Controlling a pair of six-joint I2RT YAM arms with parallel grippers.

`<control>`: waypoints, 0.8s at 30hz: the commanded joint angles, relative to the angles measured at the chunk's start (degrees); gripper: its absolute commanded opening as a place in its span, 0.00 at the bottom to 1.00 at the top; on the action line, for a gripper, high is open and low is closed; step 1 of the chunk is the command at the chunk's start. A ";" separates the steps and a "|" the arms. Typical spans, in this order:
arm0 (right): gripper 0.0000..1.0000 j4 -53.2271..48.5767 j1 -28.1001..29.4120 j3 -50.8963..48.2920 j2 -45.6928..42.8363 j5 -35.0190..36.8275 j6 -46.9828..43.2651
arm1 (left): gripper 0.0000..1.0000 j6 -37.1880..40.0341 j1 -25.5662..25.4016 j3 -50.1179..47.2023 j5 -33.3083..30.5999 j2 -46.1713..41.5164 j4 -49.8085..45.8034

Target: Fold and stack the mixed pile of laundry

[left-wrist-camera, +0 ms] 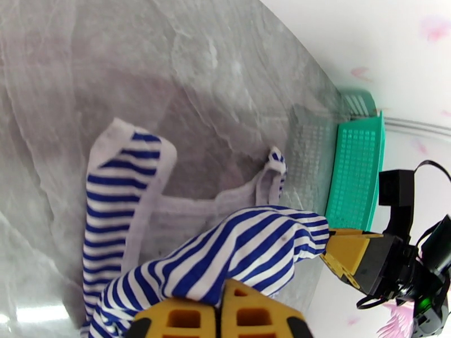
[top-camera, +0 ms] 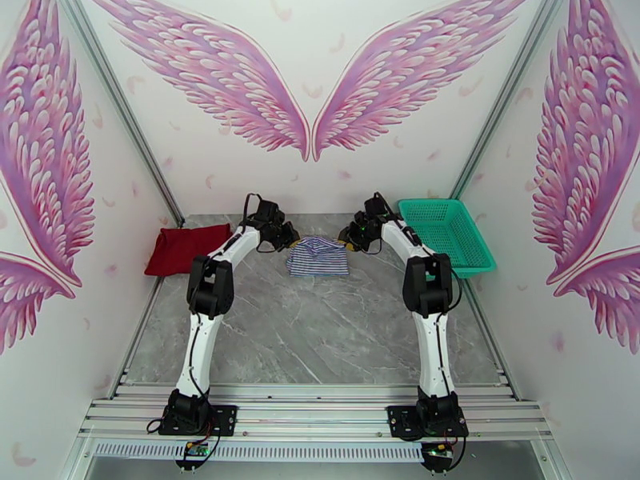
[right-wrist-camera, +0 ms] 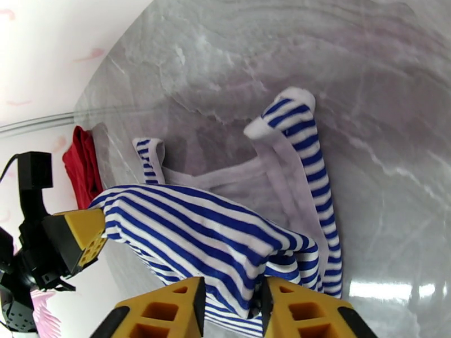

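The striped shirt [top-camera: 318,258] lies partly folded at the back middle of the table, its far edge lifted between both grippers. My left gripper [top-camera: 290,238] holds that edge at the left. In the left wrist view my yellow fingers [left-wrist-camera: 253,314] stand almost together, with a fold of the striped shirt [left-wrist-camera: 237,254] pinched at their tips. My right gripper [top-camera: 349,237] is at the shirt's right end. In the right wrist view its fingers [right-wrist-camera: 304,311] stand apart, with the striped shirt [right-wrist-camera: 197,232] draped loosely in the gap. The dark red T-shirt [top-camera: 186,248] lies folded at the far left.
A teal mesh basket [top-camera: 444,234] stands at the back right, close to my right arm. The back wall is just behind both grippers. Grey marble table [top-camera: 320,330] stretches bare from the shirt to the arm bases.
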 commanded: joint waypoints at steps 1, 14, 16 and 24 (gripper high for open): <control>0.45 10.24 -0.79 1.94 2.02 -2.86 4.05 | 0.23 -4.21 1.54 2.35 0.20 1.95 9.88; 0.56 5.47 1.24 -2.32 -6.25 6.50 -11.00 | 0.43 7.48 4.40 1.98 -5.49 -3.65 -4.42; 0.58 4.62 3.74 -5.84 -9.88 10.79 -19.05 | 0.44 11.10 5.34 -0.95 -5.91 -5.91 -7.53; 0.69 19.84 17.76 -27.99 -20.70 19.73 -52.99 | 0.47 14.94 8.91 -16.64 -0.52 -12.86 -0.96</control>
